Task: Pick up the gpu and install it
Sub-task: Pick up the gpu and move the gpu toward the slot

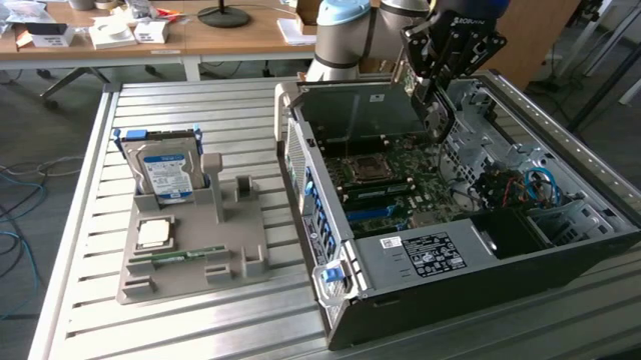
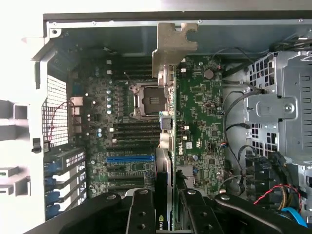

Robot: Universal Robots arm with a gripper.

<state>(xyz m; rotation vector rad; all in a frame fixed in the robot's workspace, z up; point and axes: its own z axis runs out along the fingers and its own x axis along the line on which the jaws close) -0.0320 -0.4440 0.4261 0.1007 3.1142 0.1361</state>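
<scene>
My gripper hangs over the back of the open computer case and is shut on the gpu, which hangs on edge below it, above the motherboard. In the wrist view the gpu is seen edge-on, a thin dark card running away from the gripper, with its silvery end bracket at the far end near the case wall. The black fingers clamp it on both sides. Under the card lie the expansion slots, one of them blue.
The empty CPU socket and a drive cage with cables flank the card. To the exterior view's left, a grey holder carries a hard drive, a CPU and a green memory stick. A desk stands behind.
</scene>
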